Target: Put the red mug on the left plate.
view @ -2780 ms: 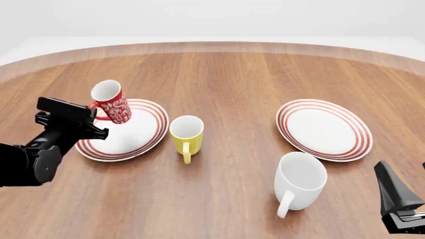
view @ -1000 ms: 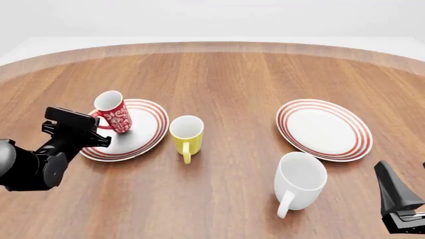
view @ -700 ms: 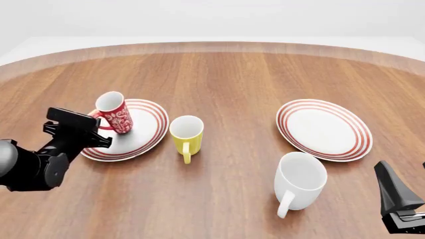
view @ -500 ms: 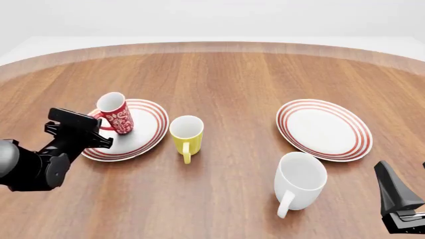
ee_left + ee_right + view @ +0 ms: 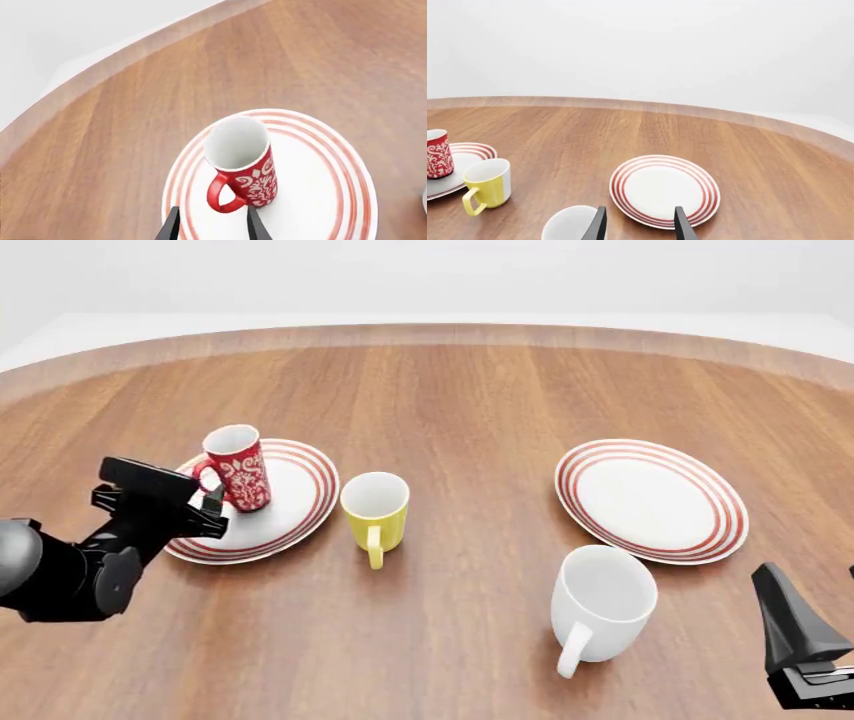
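Observation:
The red mug (image 5: 240,470) with its white floral pattern stands upright on the left plate (image 5: 315,488), toward that plate's left side, its handle turned to my left gripper (image 5: 210,508). In the left wrist view the red mug (image 5: 259,176) sits just beyond my open left gripper (image 5: 212,227), and its handle loop lies right in front of the gap between the fingertips, not clamped by them. The ringed left plate (image 5: 347,172) spreads under the mug. My right gripper (image 5: 637,225) hangs open at the near right, holding nothing.
A yellow mug (image 5: 375,504) stands just right of the left plate. A larger white mug (image 5: 603,605) stands at the near right, with the second ringed plate (image 5: 727,512) behind it. The round wooden table's far edge (image 5: 427,332) curves across the back.
The red mug, held aloft and tilted over the plate at first, came down and now stands upright on it. My left gripper has let go of the handle and backed off slightly.

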Controlling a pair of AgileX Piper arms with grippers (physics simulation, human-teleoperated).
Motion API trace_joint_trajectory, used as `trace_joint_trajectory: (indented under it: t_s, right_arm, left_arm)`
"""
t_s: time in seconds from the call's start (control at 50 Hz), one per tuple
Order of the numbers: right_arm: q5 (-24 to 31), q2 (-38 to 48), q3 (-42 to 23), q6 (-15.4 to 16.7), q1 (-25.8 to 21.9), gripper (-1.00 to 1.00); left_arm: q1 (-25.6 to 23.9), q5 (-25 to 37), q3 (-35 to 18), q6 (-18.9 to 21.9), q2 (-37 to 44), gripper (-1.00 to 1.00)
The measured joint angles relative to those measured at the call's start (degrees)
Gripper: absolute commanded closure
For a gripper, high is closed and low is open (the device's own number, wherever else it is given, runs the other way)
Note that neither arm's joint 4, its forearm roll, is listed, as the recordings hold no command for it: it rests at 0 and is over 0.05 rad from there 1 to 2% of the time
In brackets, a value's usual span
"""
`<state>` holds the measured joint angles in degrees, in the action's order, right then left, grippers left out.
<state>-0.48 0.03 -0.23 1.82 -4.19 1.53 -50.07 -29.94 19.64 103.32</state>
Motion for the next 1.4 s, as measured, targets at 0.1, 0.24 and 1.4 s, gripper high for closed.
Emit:
trace_joint_trajectory:
  t_s: [0.1, 0.24, 1.4]
  right_arm:
    - [0.0, 0.0, 0.0, 0.0, 0.0, -1.0]
    - [0.0, 0.0, 0.0, 0.0, 0.0, -1.0]
    - [0.2, 0.0, -0.1, 0.0, -0.1, -1.0]
  left_arm:
    - [0.2, 0.1, -0.2, 0.1, 0.1, -1.0]
    - [0.4, 0.3, -0.4, 0.2, 0.0, -1.0]
    - [-0.7, -0.7, 2.0, 0.0, -1.3, -1.0]
